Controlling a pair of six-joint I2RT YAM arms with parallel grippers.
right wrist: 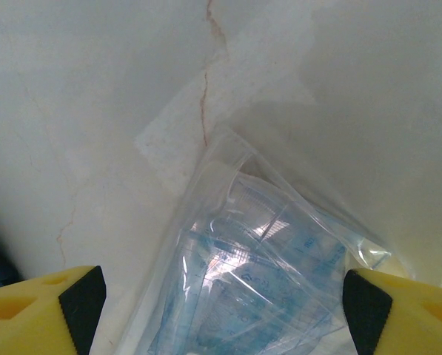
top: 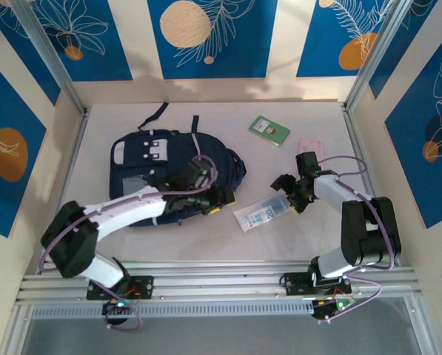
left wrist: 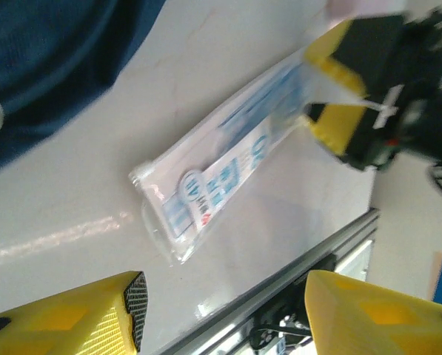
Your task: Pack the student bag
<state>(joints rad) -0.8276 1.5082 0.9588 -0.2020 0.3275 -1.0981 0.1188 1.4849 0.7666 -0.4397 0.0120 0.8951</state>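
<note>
Two arms over the table, both working near the middle.

The student bag lies flat on the left half of the table, front pockets and white buckle patches up, straps toward the far wall. The left arm reaches across its near right corner.

The left gripper sits just off the bag's right edge. In the left wrist view its yellow fingers stand well apart with nothing between them, so it is parted and holding nothing. The bag's navy fabric fills the upper left of that view.

A clear plastic pouch with blue and white print lies flat on the table just right of the bag, between the two grippers, angled.

The right gripper is at the pouch's far right end. In the right wrist view its jaws are spread wide, one yellow finger on either side of the pouch. Whether the pads touch the plastic I cannot tell. No grip visible.

A green booklet lies further back on the table, well apart from the bag. A pale pink item lies to its right, just behind the right arm's wrist.
</note>
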